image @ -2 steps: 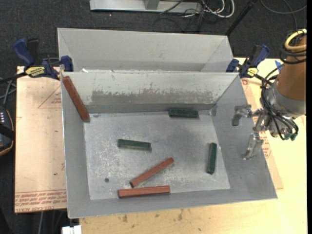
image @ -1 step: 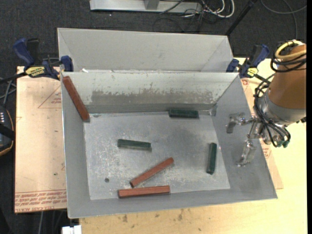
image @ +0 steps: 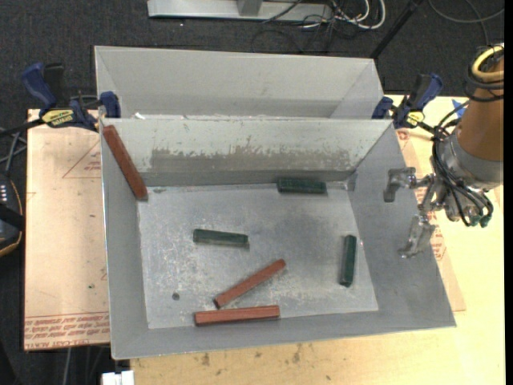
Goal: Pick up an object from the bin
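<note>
Nothing lifted yet: gripper (image: pixel 405 215) spread wide, empty (by the right wall of the grey metal bin (image: pixel 401 295)), dark green rectangular bar (image: pixel 346 261) nearest

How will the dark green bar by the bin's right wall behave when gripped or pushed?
The dark green bar looks straight and square-edged, so probably stiff, not floppy. Flat faces suggest it would slide rather than roll on the bin floor. Lying flat, unlikely to tip.

Dark carpet floor (image: pixel 48 14) with a grey metal stand base (image: pixel 232 5) and tangled cables (image: pixel 357 2)
</note>
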Available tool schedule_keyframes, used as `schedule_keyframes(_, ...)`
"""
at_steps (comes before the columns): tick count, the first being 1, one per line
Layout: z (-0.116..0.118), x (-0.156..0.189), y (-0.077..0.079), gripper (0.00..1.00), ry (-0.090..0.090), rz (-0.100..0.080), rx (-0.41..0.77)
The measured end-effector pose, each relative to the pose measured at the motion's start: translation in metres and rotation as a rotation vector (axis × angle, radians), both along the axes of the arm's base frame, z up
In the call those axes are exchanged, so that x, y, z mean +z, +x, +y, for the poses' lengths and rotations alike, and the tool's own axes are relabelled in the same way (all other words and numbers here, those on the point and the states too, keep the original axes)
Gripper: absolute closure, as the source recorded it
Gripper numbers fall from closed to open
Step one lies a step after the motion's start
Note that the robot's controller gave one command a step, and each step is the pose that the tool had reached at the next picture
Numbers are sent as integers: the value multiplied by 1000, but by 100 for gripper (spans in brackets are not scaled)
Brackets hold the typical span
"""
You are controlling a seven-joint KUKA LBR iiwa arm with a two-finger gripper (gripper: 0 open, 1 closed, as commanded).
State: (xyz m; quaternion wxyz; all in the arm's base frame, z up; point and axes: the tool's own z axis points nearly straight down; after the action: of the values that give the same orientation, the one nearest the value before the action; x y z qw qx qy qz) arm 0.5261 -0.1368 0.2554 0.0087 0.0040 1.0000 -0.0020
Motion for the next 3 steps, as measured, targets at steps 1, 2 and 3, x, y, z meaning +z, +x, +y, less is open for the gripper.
schedule_keyframes(1, 0, -66, -5, 0, 5, 11, -117)
schedule_keyframes(2, -3, -124, -5, 0, 5, 13, -73)
schedule_keyframes(3, 3, -162, -11, 0, 3, 17, 278)
